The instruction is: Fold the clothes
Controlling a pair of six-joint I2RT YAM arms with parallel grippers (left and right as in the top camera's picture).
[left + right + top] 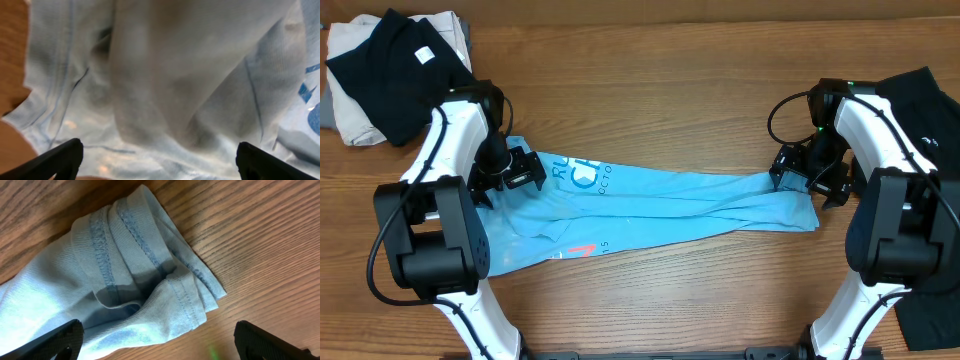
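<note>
The light blue T-shirt (660,205) is lying stretched in a long band across the wooden table (670,60) between both arms; its blue lettering (582,175) is showing only "RU", "CH" and "OCTO", with a red mark (582,251) below; the right wrist view alone is showing ribbed knit and double-stitched hems; the left wrist view is giving blurred cloth; the left gripper (160,152) and right gripper (159,330) are standing spread, pinching nothing.

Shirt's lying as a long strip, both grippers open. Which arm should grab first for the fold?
Left, probably. The right gripper has its open fingers framing the T-shirt at its bunched hem end on the table, a clear edge to pinch next. The left gripper is already closing over rumpled cloth by the lettering.
</note>
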